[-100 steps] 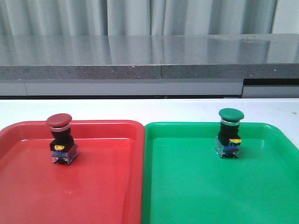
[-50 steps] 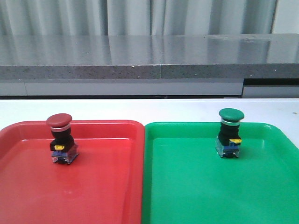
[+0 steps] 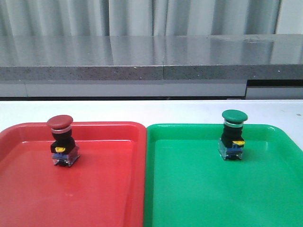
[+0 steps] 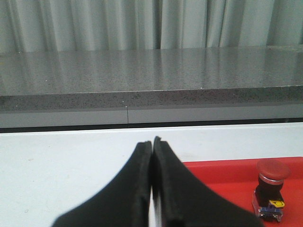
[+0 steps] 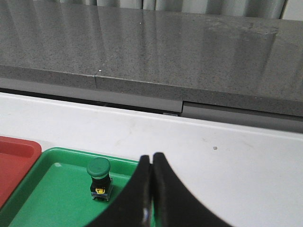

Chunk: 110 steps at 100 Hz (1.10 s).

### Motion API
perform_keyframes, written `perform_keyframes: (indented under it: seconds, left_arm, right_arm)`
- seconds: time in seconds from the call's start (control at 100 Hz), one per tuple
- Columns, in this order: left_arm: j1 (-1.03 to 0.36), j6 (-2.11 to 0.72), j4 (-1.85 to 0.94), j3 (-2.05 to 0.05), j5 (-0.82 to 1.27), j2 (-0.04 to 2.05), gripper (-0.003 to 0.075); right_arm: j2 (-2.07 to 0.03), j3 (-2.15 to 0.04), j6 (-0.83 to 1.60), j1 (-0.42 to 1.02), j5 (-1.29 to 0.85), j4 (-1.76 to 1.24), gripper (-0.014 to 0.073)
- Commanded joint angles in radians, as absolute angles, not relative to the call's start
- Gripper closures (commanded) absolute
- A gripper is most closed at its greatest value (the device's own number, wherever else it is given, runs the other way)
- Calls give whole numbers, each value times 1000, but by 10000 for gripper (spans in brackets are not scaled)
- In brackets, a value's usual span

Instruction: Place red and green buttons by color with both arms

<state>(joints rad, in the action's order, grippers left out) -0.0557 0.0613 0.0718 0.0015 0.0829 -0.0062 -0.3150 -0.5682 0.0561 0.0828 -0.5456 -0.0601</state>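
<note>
The red button (image 3: 62, 141) stands upright in the red tray (image 3: 94, 189), near its far left. It also shows in the left wrist view (image 4: 271, 196). The green button (image 3: 233, 135) stands upright in the green tray (image 3: 213, 194), near its far edge, and shows in the right wrist view (image 5: 99, 178). Neither arm shows in the front view. My left gripper (image 4: 152, 143) is shut and empty, well apart from the red button. My right gripper (image 5: 152, 156) is shut and empty, apart from the green button.
The two trays sit side by side on a white table (image 3: 151, 111). A grey stone ledge (image 3: 151, 56) runs along the back, with pale curtains behind it.
</note>
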Motion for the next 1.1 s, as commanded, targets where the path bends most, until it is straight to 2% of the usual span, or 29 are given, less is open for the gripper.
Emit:
perform_keyframes:
  seconds: [0.0, 0.49, 0.79, 1.02, 1.09]
  left_arm:
    - [-55, 65, 69, 42, 0, -36, 739]
    - [-55, 65, 69, 42, 0, -36, 739]
    - [-55, 65, 69, 42, 0, -36, 739]
    - [-55, 65, 69, 42, 0, -36, 739]
    - [-55, 65, 69, 42, 0, -36, 739]
  right_arm:
    - [-320, -594, 57, 78, -472, -51, 662]
    - [-315, -553, 57, 78, -447, -50, 662]
    - [-139, -330, 57, 78, -261, -26, 662]
    - [38, -165, 57, 75, -235, -20, 662]
    - [28, -137, 47, 68, -224, -13, 662]
